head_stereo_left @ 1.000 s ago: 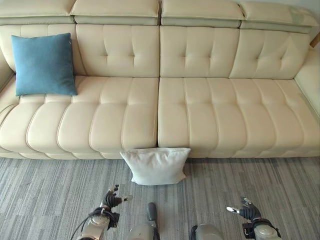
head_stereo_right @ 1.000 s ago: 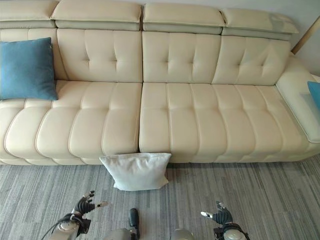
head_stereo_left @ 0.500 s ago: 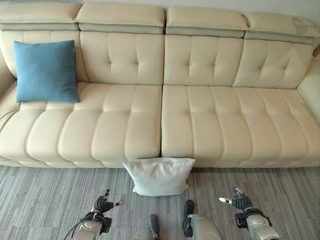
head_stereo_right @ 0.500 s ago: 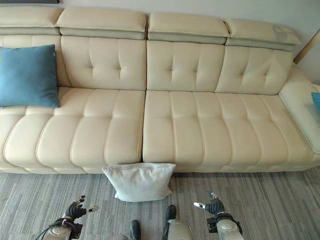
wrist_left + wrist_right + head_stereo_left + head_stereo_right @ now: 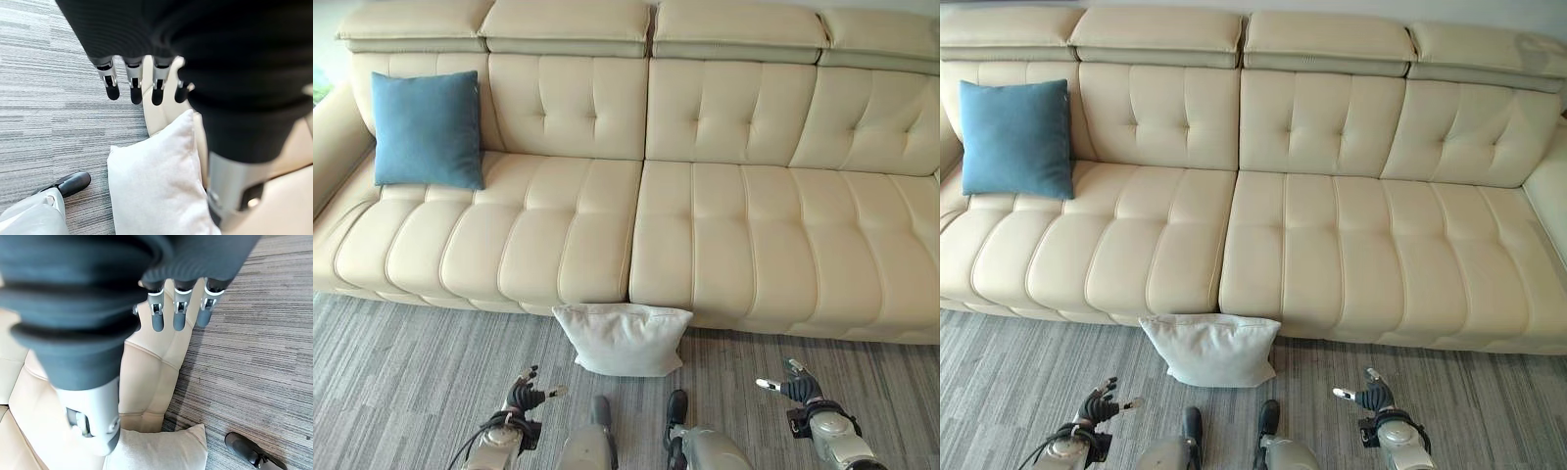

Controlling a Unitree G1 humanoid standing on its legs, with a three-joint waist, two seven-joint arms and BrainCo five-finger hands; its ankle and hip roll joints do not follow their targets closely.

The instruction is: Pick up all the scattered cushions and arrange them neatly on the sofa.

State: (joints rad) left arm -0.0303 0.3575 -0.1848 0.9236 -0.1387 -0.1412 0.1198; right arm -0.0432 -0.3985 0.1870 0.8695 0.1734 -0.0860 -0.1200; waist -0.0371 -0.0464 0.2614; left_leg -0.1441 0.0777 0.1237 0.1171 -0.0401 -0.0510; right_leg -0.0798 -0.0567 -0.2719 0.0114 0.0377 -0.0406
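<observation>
A white cushion [image 5: 622,339] leans on the grey carpet against the front of the cream sofa [image 5: 724,235], at the seam between its two seats. It also shows in the left wrist view [image 5: 156,196] and the right wrist view [image 5: 161,450]. A blue cushion [image 5: 428,129] stands upright against the sofa's back at the left end. My left hand [image 5: 522,396] hovers low over the carpet, left of the white cushion, fingers relaxed and empty. My right hand [image 5: 791,387] hovers to the cushion's right, open and empty too.
Grey striped carpet [image 5: 401,372] runs along the sofa's front. The sofa's left armrest [image 5: 335,147] rises beside the blue cushion. The middle and right seats [image 5: 1381,255] are bare.
The camera has shifted, so the sofa and cushions sit further right in the picture. Both hands stay low and empty; the cushions have not moved.
</observation>
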